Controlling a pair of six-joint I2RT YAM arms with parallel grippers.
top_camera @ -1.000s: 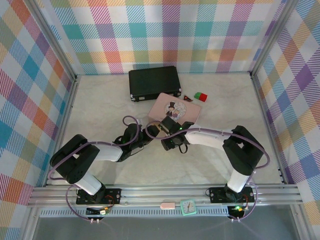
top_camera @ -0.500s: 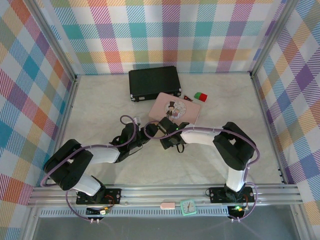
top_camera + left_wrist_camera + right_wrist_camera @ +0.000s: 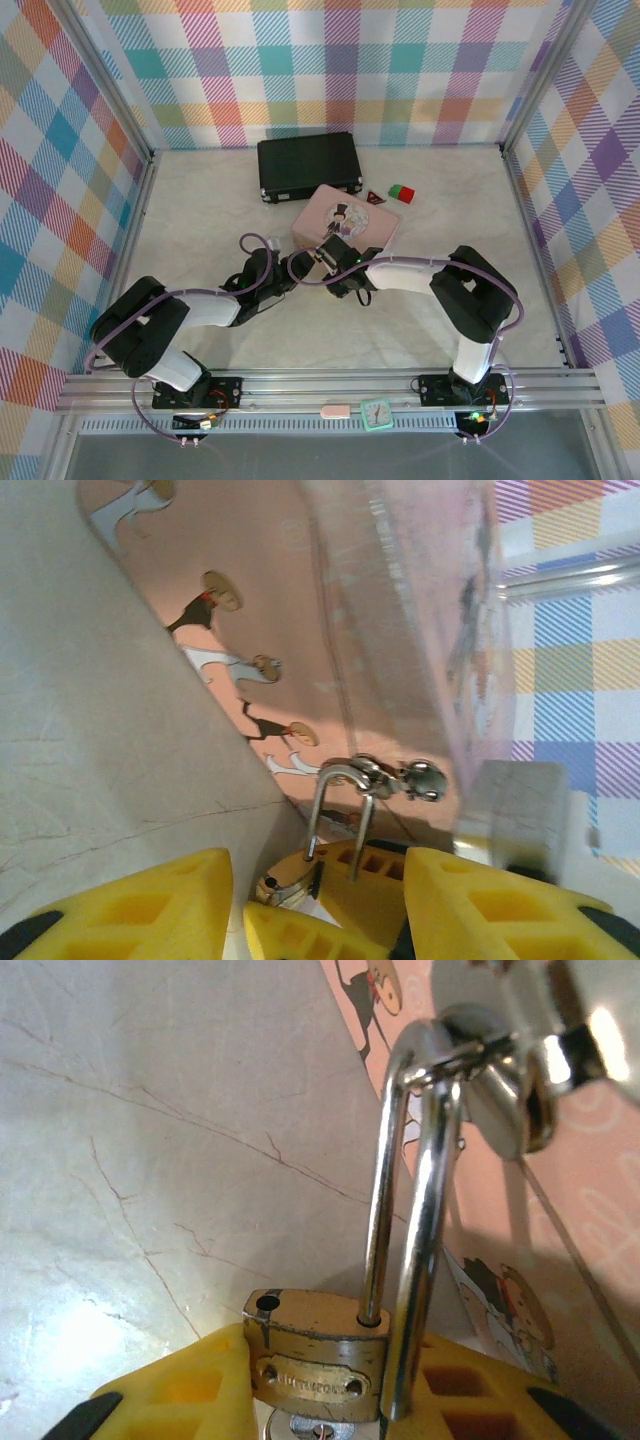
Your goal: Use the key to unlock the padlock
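The brass padlock (image 3: 318, 1358) sits upright between the yellow fingers (image 3: 185, 1390) of my right gripper (image 3: 330, 1392), which is shut on its body. Its silver shackle (image 3: 425, 1190) stands open: one leg is out of the body and its empty hole shows. The shackle still hooks through the metal clasp (image 3: 500, 1050) of the pink box (image 3: 348, 220). A silver bit of the key (image 3: 315, 1430) shows under the padlock's body. My left gripper (image 3: 318, 900) is open, its fingers (image 3: 150, 905) spread either side of the padlock (image 3: 290, 878) and the right gripper's fingers.
A black case (image 3: 308, 165) lies behind the pink box. Red and green blocks (image 3: 400, 192) and a small dark piece (image 3: 375, 197) sit to the box's right. Plaid walls close in the pale table (image 3: 200, 220) on three sides.
The pink box has turned and shifted a little to the left. Both grippers have moved slightly along with it at its near edge.
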